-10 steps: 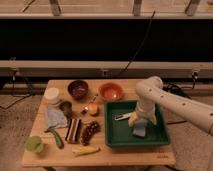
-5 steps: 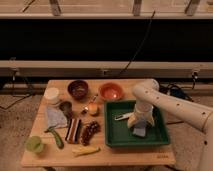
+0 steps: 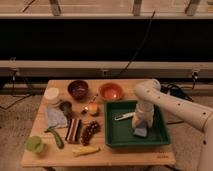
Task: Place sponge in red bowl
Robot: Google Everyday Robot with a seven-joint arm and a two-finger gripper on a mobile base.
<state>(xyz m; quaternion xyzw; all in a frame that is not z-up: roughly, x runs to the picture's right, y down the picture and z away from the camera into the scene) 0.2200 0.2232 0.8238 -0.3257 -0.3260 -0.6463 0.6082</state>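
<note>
The sponge (image 3: 141,132), a small grey-blue block, lies in the right half of a green tray (image 3: 119,134). My gripper (image 3: 140,125) points straight down right on top of it, with the white arm reaching in from the right. The wrist hides the upper part of the sponge. The red bowl (image 3: 111,91) stands on the table just behind the tray's left corner, glossy orange-red inside and with nothing in it.
A white long-handled brush (image 3: 124,116) lies in the tray left of the gripper. On the wooden table to the left are a dark maroon bowl (image 3: 78,88), a white cup (image 3: 51,95), a pale cloth (image 3: 55,117), grapes (image 3: 90,131) and other small food items.
The arm's elbow is still about where it was. The gripper has come down a little onto the sponge.
</note>
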